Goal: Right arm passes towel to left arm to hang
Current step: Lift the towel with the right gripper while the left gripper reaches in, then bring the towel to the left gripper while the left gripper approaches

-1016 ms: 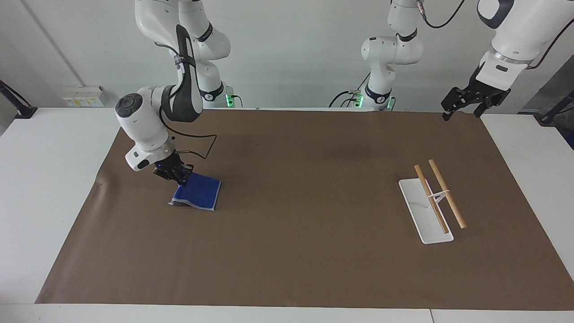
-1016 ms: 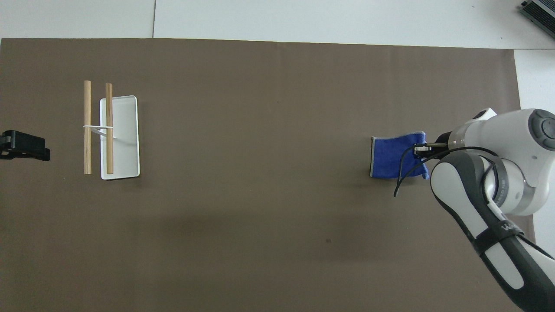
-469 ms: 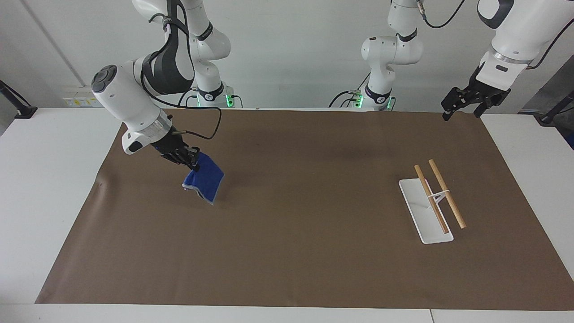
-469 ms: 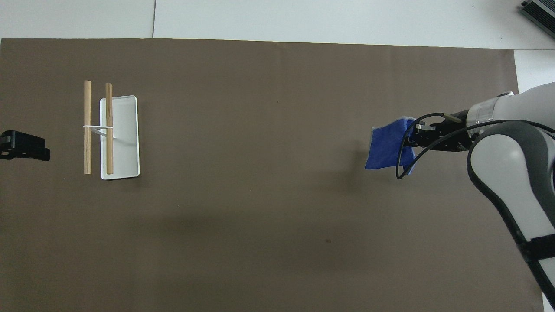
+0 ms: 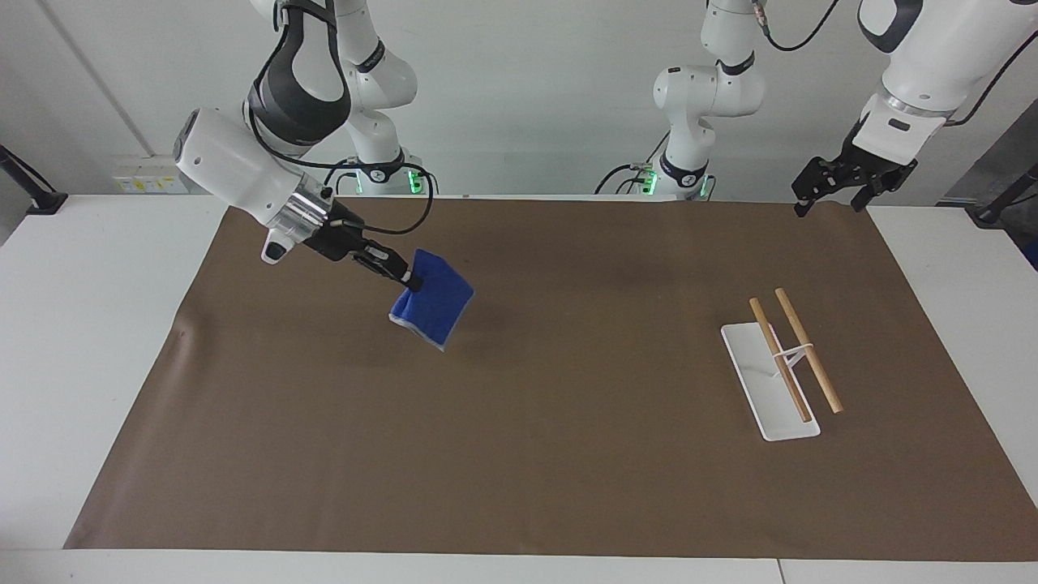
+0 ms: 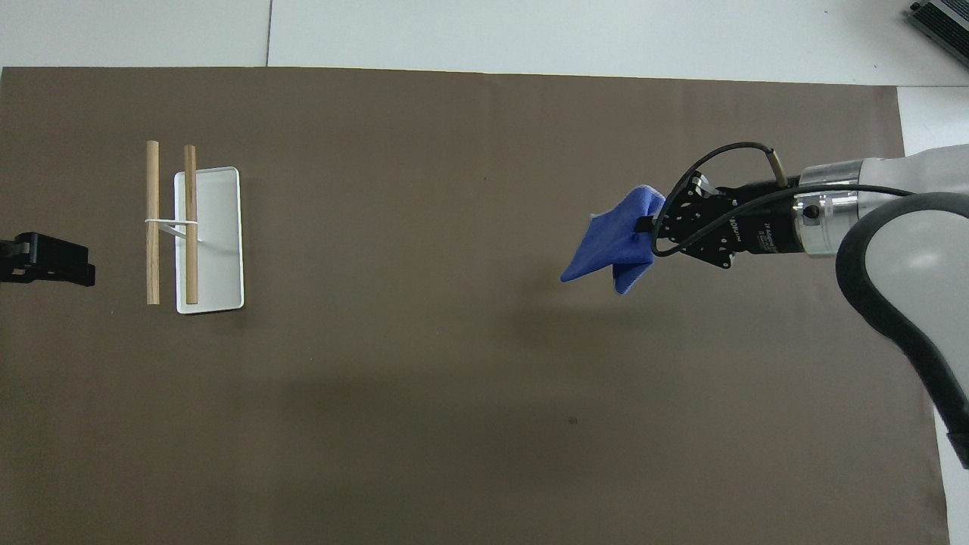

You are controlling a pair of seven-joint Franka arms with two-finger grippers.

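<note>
Above the brown mat (image 5: pixel 519 454), the right gripper (image 5: pixel 412 283) pinches the towel's (image 5: pixel 431 309) edge, cloth dangling. The left gripper (image 5: pixel 843 182), fingers apart and empty, waits over the mat's edge. Ideally present a free edge.

right gripper (image 5: pixel 409 281) clamping towel (image 5: pixel 432 309) aloft, left gripper (image 5: pixel 837 185) waiting

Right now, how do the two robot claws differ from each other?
The right claw is shut on the blue towel, which hangs clear above the brown mat; the left claw holds nothing. The right claw reaches out sideways over the mat, while the left claw points downward, waiting over the mat's edge at its own end, near the wooden rack. Both are black, on white arms.
</note>
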